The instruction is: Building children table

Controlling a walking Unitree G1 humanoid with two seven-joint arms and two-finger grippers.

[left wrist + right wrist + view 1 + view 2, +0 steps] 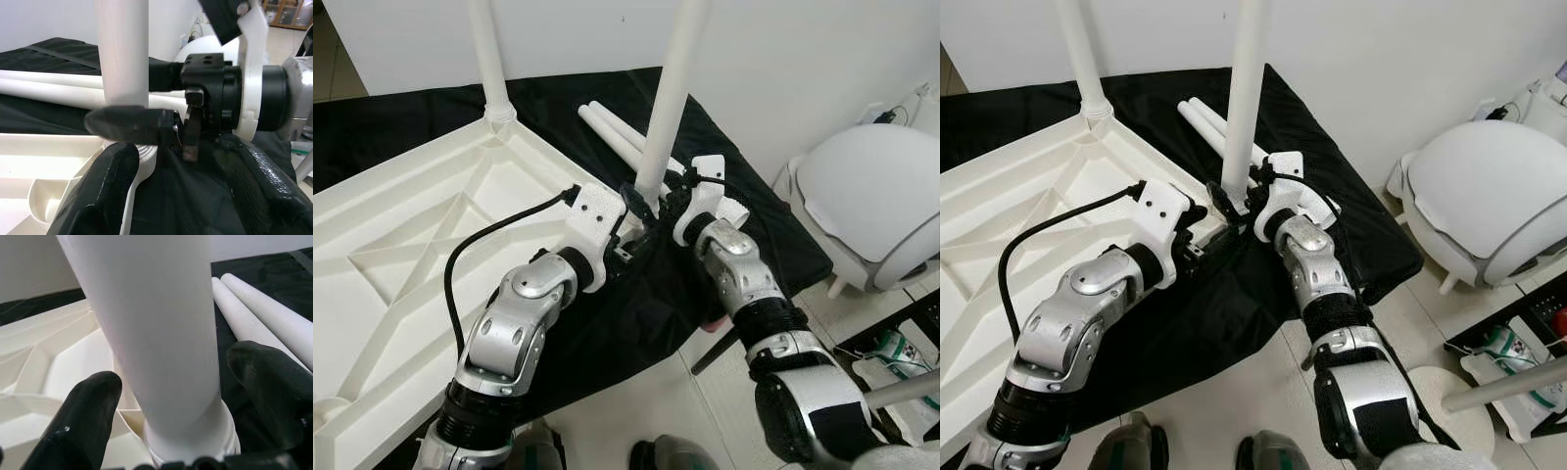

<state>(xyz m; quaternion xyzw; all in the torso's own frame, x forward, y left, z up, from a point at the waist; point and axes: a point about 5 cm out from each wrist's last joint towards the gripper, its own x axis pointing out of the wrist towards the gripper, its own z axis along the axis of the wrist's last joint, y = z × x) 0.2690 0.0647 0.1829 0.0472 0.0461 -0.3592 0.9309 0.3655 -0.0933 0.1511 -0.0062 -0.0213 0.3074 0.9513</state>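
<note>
A white children's tabletop lies upside down on a black cloth. One white leg stands in its far corner socket. A second leg stands upright in the near right corner socket. My right gripper is open, a finger on either side of this leg just above the socket, with a gap on one side. My left gripper is open and low beside the same corner, facing the right gripper. Two loose legs lie on the cloth behind.
A white domed appliance stands on the tiled floor to the right, with a cable and a rack near it. A black cable loops over the tabletop from my left wrist. A white wall runs behind.
</note>
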